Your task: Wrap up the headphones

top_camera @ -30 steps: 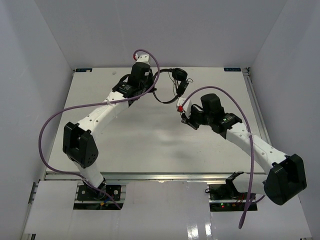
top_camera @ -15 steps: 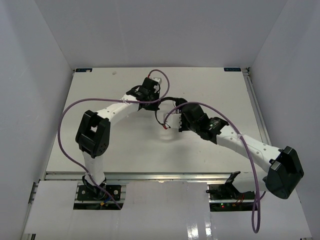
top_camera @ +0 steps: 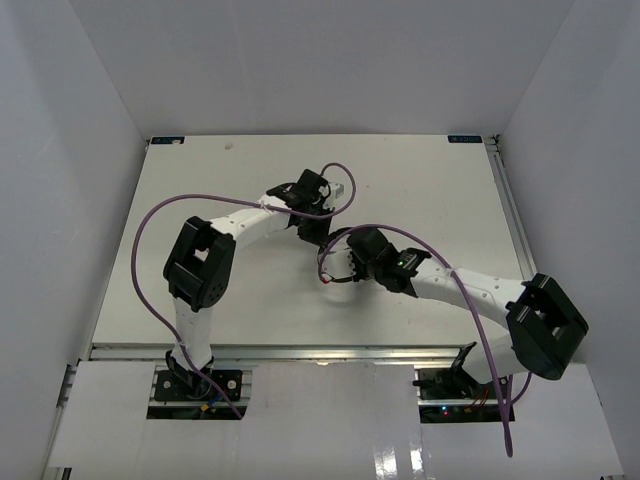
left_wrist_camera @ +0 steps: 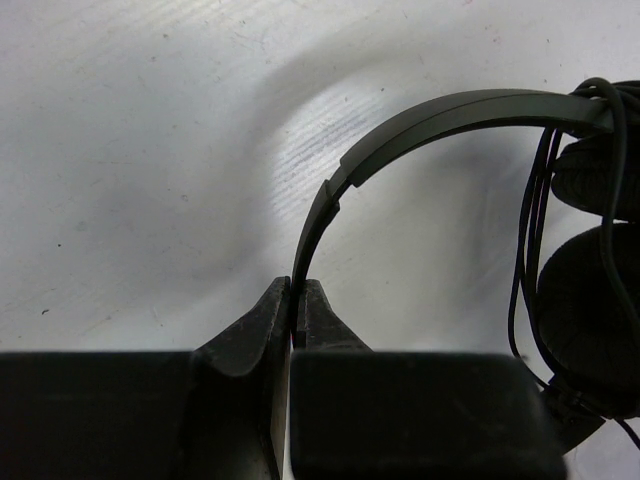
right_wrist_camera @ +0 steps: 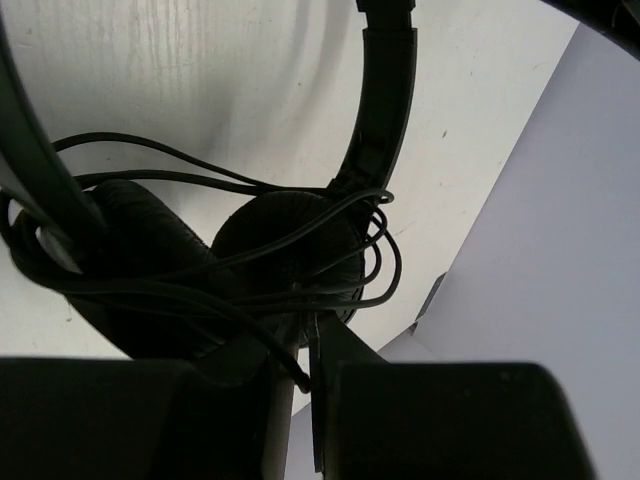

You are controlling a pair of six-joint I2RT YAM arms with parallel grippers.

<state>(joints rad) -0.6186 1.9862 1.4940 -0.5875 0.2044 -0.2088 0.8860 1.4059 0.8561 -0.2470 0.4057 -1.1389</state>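
The black headphones [left_wrist_camera: 450, 108] hang between my two grippers over the middle of the table. In the left wrist view, my left gripper [left_wrist_camera: 297, 296] is shut on the middle of the thin headband. The headband arcs up and right to the two padded earcups [left_wrist_camera: 598, 290], with cable strands [left_wrist_camera: 528, 230] hanging beside them. In the right wrist view, my right gripper [right_wrist_camera: 305, 352] is shut on the thin black cable [right_wrist_camera: 372, 262], which lies in several loops across the earcups [right_wrist_camera: 285, 250]. In the top view the left gripper [top_camera: 312, 226] and right gripper [top_camera: 343, 262] nearly meet, and the headphones [top_camera: 331, 246] are mostly hidden.
Thick purple robot cables [top_camera: 150, 215] loop over both arms and cross above the grippers. The white table [top_camera: 200, 170] is walled by white panels at the left, back and right. A metal rail [top_camera: 320, 352] runs along the near edge.
The left gripper has lowered the headphones toward the centre of the table. The arms have folded inward and the grippers have drawn closer together.
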